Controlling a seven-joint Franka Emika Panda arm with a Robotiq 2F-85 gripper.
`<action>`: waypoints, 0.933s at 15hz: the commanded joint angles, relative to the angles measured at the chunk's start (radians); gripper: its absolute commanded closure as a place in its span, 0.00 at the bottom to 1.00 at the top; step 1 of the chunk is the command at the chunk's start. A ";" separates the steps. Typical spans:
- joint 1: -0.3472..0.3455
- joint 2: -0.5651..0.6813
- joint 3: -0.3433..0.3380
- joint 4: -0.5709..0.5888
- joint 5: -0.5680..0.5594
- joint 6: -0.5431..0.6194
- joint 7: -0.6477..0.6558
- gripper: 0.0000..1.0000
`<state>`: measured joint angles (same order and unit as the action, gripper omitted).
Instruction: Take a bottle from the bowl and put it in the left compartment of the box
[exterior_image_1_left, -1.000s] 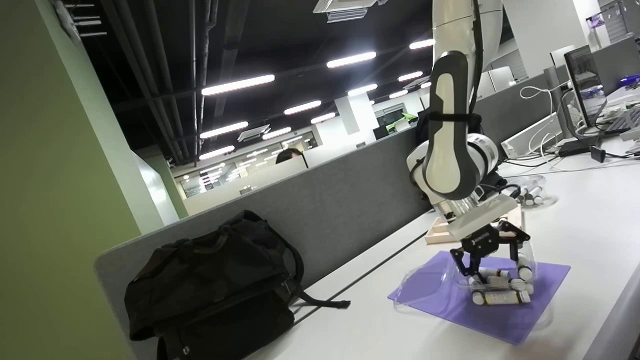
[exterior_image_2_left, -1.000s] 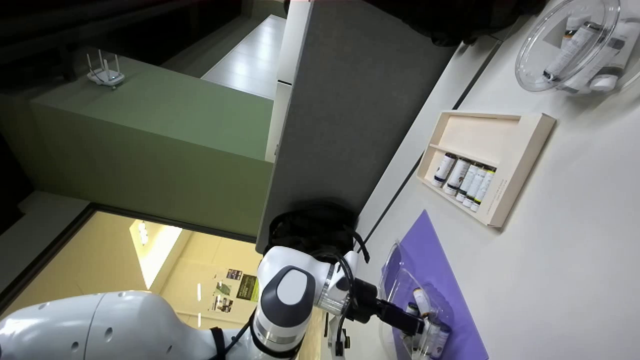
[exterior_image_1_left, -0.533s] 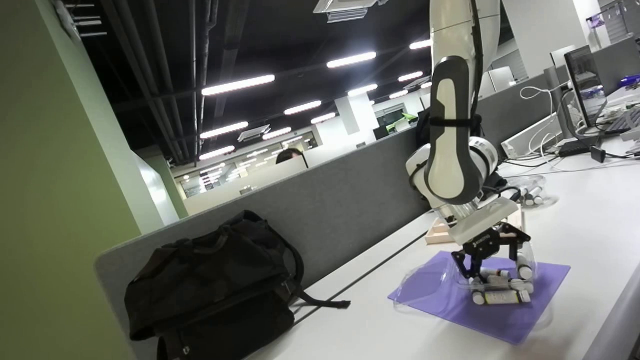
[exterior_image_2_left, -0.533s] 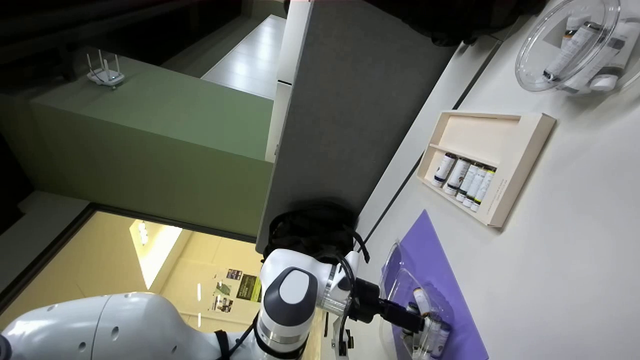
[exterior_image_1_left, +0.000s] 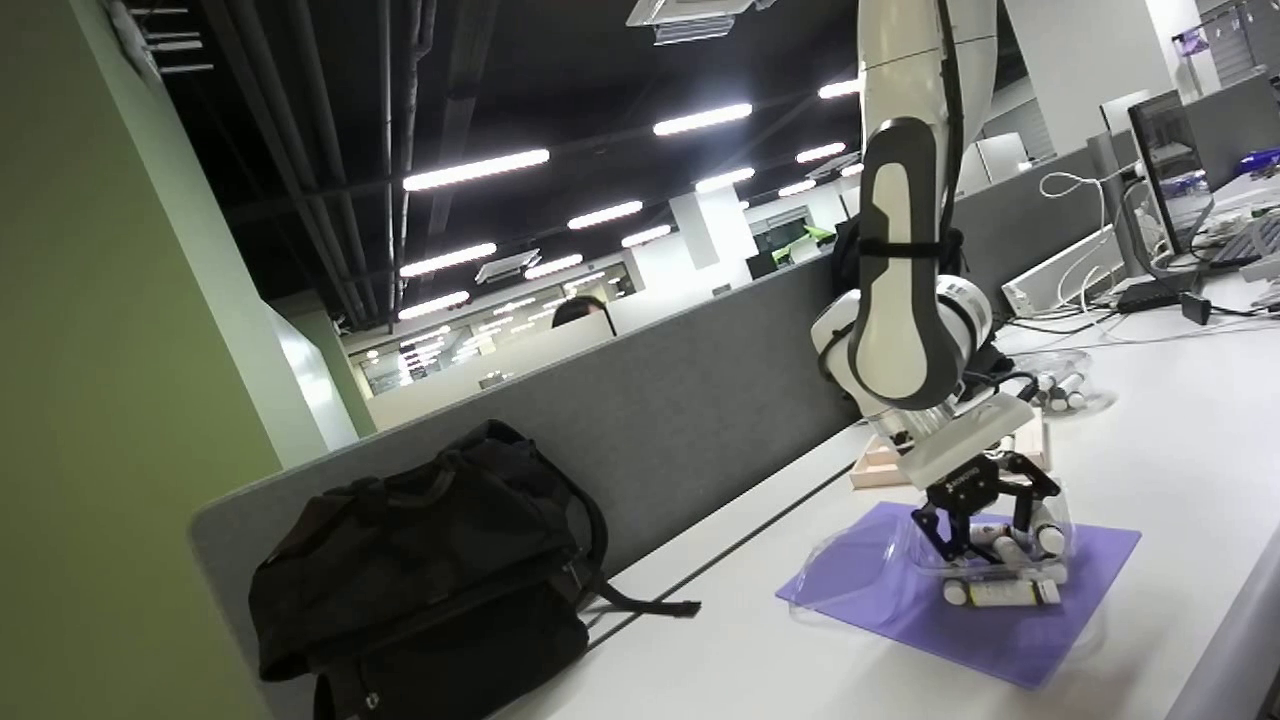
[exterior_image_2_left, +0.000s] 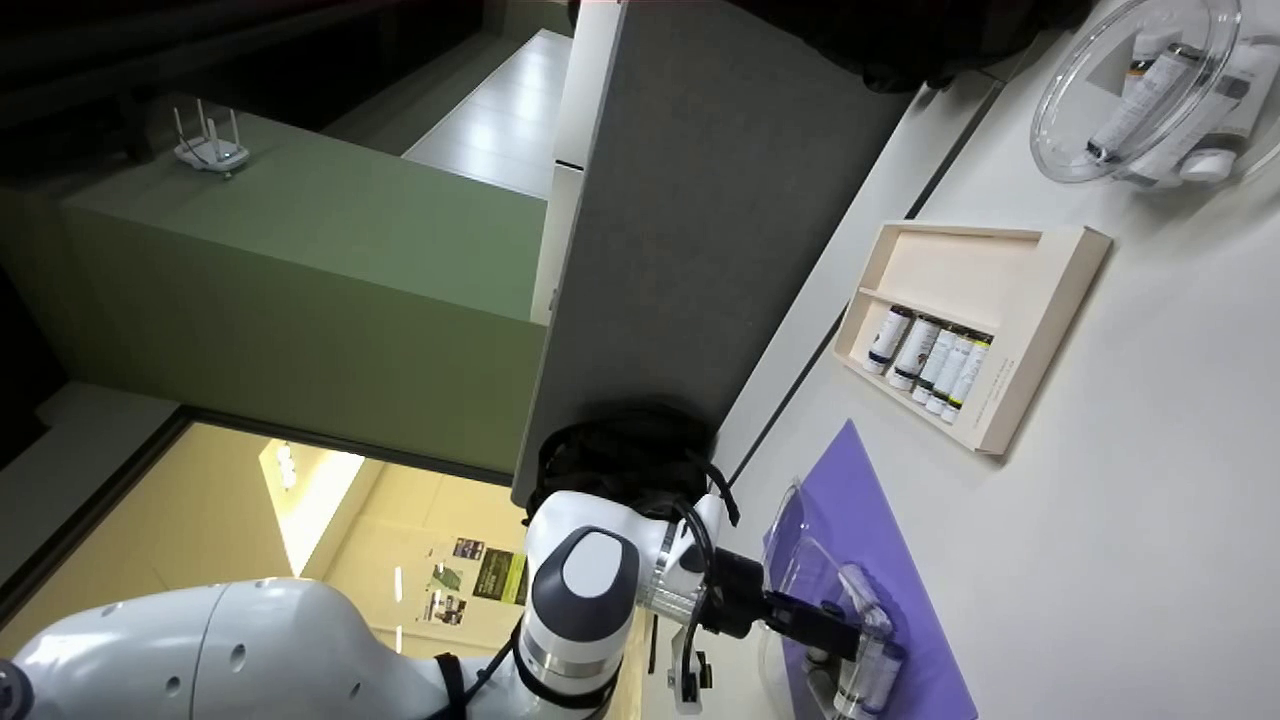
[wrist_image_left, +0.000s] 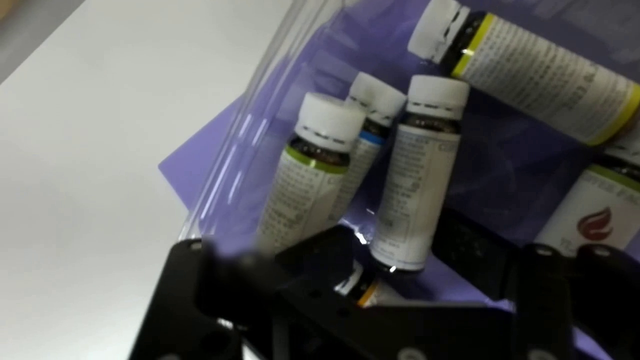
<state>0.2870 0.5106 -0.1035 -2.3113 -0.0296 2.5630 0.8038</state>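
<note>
A clear plastic bowl (wrist_image_left: 240, 145) with several white-capped bottles stands on the purple mat. My gripper (wrist_image_left: 392, 235) is inside it, fingers partly closed around a white-labelled bottle (wrist_image_left: 415, 195). The right finger touches or nearly touches this bottle; a small gap shows at the left finger. In an exterior view the gripper (exterior_image_1_left: 990, 540) is down among the bottles; it also shows in an exterior view (exterior_image_2_left: 850, 640), where it partly hides them. The light wooden box (exterior_image_2_left: 1045, 335) has two compartments; one holds several bottles (exterior_image_2_left: 930, 360), the other shows bare floor. The box is partly hidden behind the arm (exterior_image_1_left: 880, 475).
The purple mat (exterior_image_1_left: 940, 630) lies under the bowl. A clear lid-like piece (exterior_image_1_left: 840, 570) lies beside it. Another clear container with bottles (exterior_image_2_left: 1150, 110) stands beyond the box. A black backpack (exterior_image_1_left: 420, 580) and grey partition (exterior_image_1_left: 690, 420) border the table.
My gripper fingers have closed in toward each other. The bottles in the bowl have shifted, and one now tilts between the fingers. The arm has moved only slightly.
</note>
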 joint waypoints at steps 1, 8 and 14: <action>-0.001 0.029 -0.014 0.025 -0.029 -0.038 0.016 0.11; -0.018 0.028 0.000 0.039 -0.019 -0.064 -0.008 0.76; -0.072 0.015 0.043 0.066 0.044 -0.157 -0.081 1.00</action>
<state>0.2529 0.5180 -0.0863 -2.2670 -0.0156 2.4681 0.7593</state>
